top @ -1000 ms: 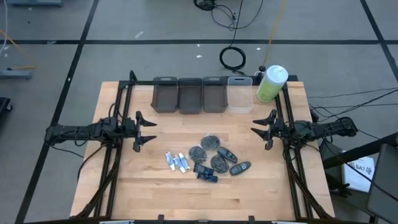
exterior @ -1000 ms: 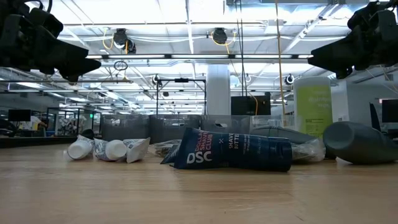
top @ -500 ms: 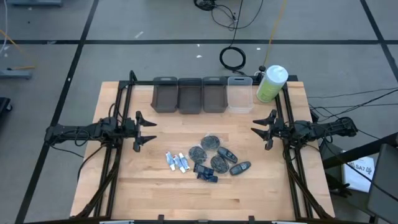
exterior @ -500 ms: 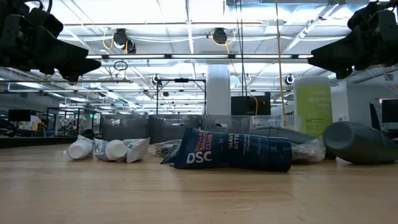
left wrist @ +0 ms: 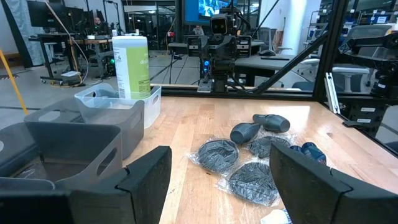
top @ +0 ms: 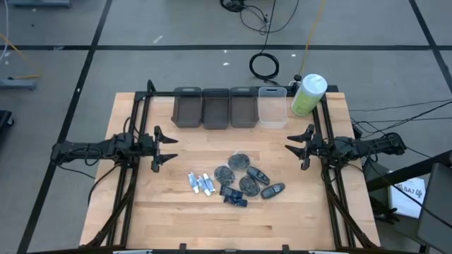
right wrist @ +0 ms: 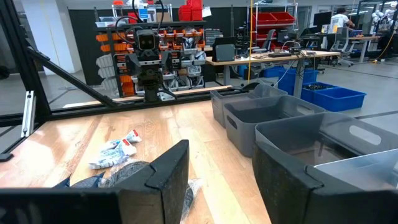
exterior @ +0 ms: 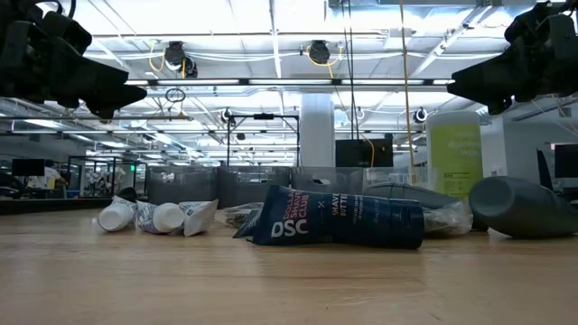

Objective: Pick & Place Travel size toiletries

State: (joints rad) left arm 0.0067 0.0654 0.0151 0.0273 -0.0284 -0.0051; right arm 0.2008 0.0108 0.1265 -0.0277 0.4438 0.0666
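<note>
The toiletries lie in a loose cluster on the middle of the table. White-and-blue tubes [top: 200,183] lie on their sides at the cluster's left. Round dark grey discs [top: 239,161] in clear wrap, dark oval pieces [top: 272,190] and dark blue packets [top: 233,195] lie to their right. The low view shows a dark blue packet [exterior: 336,218] flat on the wood and the tubes [exterior: 155,217]. My left gripper [top: 169,149] hovers open above the table's left side. My right gripper [top: 295,147] hovers open above its right side. Both are clear of the cluster.
Three grey bins [top: 215,108] and one clear bin [top: 272,107] stand in a row along the far edge. A big green bottle with white cap [top: 308,94] stands at the far right corner. Bare wood lies between the bins and the cluster and along the near edge.
</note>
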